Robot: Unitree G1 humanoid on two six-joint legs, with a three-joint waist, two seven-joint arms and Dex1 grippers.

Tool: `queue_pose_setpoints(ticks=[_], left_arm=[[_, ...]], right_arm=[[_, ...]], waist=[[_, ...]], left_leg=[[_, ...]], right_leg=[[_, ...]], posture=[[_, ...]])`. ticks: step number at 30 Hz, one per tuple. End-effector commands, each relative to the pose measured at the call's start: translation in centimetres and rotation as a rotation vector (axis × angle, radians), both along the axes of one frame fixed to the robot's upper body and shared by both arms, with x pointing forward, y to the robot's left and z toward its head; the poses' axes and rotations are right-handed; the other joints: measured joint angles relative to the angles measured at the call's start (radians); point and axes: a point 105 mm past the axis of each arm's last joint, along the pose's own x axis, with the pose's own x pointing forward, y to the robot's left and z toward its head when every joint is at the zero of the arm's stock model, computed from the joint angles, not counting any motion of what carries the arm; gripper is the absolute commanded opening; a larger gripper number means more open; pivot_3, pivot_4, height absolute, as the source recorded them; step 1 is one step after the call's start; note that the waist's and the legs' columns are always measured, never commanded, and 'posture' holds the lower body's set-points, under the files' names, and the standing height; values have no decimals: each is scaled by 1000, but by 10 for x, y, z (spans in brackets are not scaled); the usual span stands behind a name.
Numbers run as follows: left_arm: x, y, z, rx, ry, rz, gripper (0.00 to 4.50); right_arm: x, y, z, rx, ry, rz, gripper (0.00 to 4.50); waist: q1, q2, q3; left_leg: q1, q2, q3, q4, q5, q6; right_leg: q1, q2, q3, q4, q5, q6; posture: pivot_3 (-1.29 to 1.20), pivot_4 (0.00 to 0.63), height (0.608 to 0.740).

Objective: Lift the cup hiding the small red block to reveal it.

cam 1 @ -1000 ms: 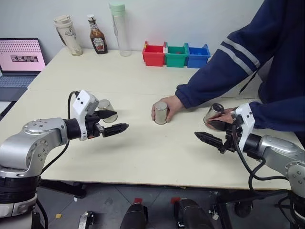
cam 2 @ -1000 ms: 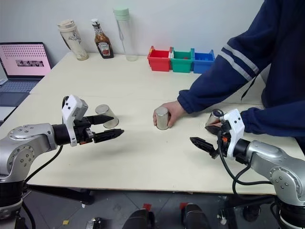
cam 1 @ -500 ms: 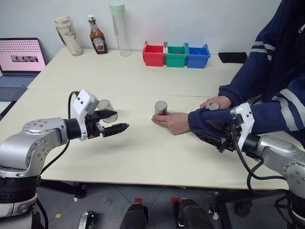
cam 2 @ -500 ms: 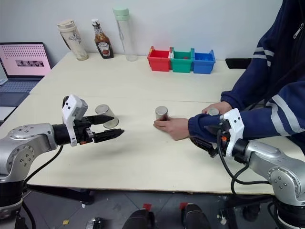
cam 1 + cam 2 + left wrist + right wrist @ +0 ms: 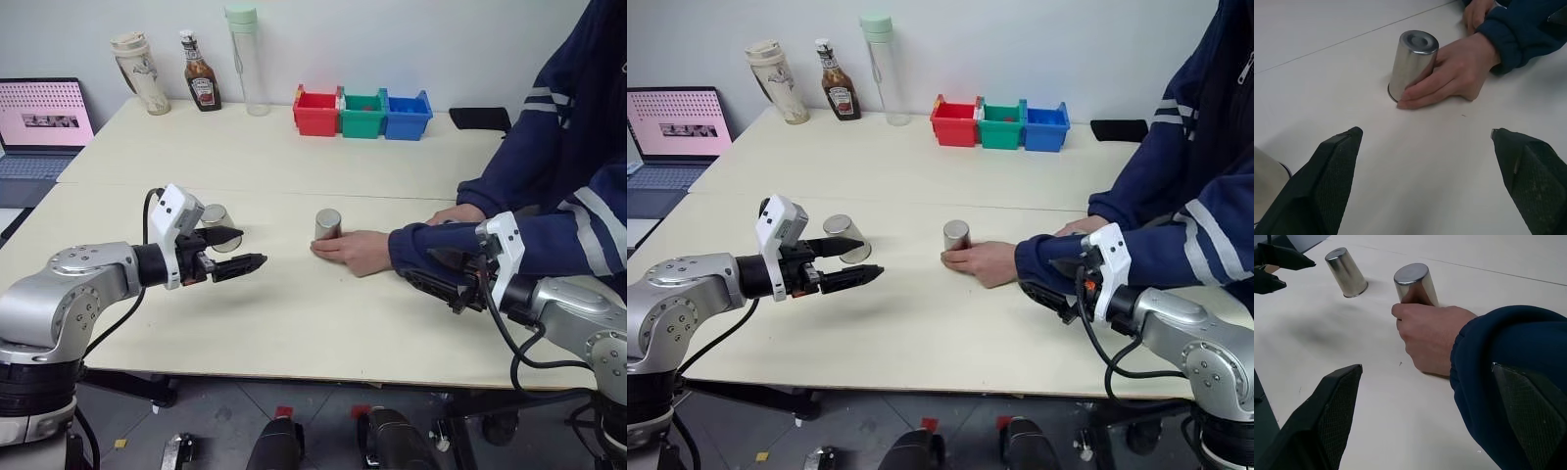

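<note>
Cup point(image 5: 327, 223) stands upside down on the counter point(image 5: 294, 313), between my left gripper point(image 5: 238, 250) and right gripper point(image 5: 436, 276), under a person's hand point(image 5: 353, 250). Both grippers released, empty.

Pale table point(image 5: 294, 323) with cups, bins and bottles

Three bins, red point(image 5: 315, 111), green point(image 5: 362, 114) and blue point(image 5: 406, 115), stand in a touching row by the far edge; a tumbler point(image 5: 140, 72), sauce bottle point(image 5: 201, 84) and clear bottle point(image 5: 246, 59) stand near the far left corner. Mid-table, an upturned silver cup point(image 5: 327, 224) stands with a person's hand point(image 5: 356, 250) against it; another cup point(image 5: 219, 223) stands further left. A laptop point(image 5: 41, 127) sits just off the left edge.
</note>
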Motion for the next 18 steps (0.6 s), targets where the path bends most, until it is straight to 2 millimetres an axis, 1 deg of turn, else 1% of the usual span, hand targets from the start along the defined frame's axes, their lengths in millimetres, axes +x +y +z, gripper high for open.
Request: queue_pose_setpoints(ticks=[1, 8, 13, 18], left_arm=[[-1, -2, 15, 6, -71, -15, 4500], [-1, -1, 13, 11, -69, -15, 4500], [-1, 0, 15, 10, -72, -20, 4500], [1, -2, 15, 9, -81, -29, 4500]], right_arm=[[-2, -1, 13, 14, -55, 5, 4492], [-3, -1, 12, 17, -50, -1, 4492], [-6, -4, 8, 6, -41, -16, 4492], [-4, -9, 11, 13, -59, -50, 4492]], waist=[[0, 0, 0], [0, 0, 0], [0, 0, 0], [0, 0, 0]], left_leg=[[0, 0, 0, 0, 0, 0], [0, 0, 0, 0, 0, 0], [0, 0, 0, 0, 0, 0], [0, 0, 0, 0, 0, 0]], right_leg=[[0, 0, 0, 0, 0, 0], [0, 0, 0, 0, 0, 0], [0, 0, 0, 0, 0, 0], [0, 0, 0, 0, 0, 0]], posture=[[0, 150, 740], [0, 150, 740], [0, 150, 740], [0, 150, 740]])
